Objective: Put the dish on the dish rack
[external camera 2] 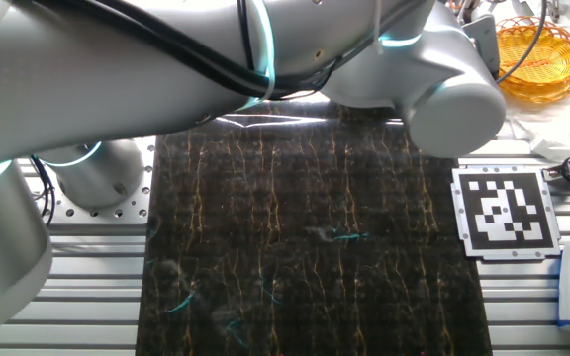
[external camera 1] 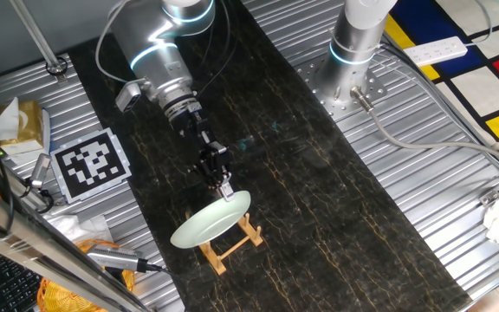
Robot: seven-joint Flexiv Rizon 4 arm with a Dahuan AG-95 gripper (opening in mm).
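- In one fixed view, we see the dish (external camera 1: 210, 220) low in the middle of the frame. It is tilted, and it sits on top of the rack (external camera 1: 230, 242).
- The rack stands on the dark mat (external camera 1: 319, 173). Its wooden legs stick out below and to the right of the dish.
- The gripper (external camera 1: 225, 189) is just above the dish, at its upper right rim. The fingers look closed on that rim, so we think they have hold of the dish. They are small here, so we are not fully sure.
- The arm (external camera 1: 158, 65) comes down from the upper left of the frame.
- A black and white tag (external camera 1: 91, 163) lies at the left, off the mat.
- In the other fixed view, the big arm (external camera 2: 166, 69) fills the top of the frame. We cannot see the dish, the rack or the gripper here. We see the mat (external camera 2: 305, 237), the tag (external camera 2: 504, 210) at the right, and a yellow basket (external camera 2: 542, 59) in the upper right corner.
- We think this is the putting-down step. The dish is on the rack but not let go yet.
- Next, we would check that the dish leans safely between the pegs. Then the fingers should open slowly and lift straight away, so the dish does not slide off.
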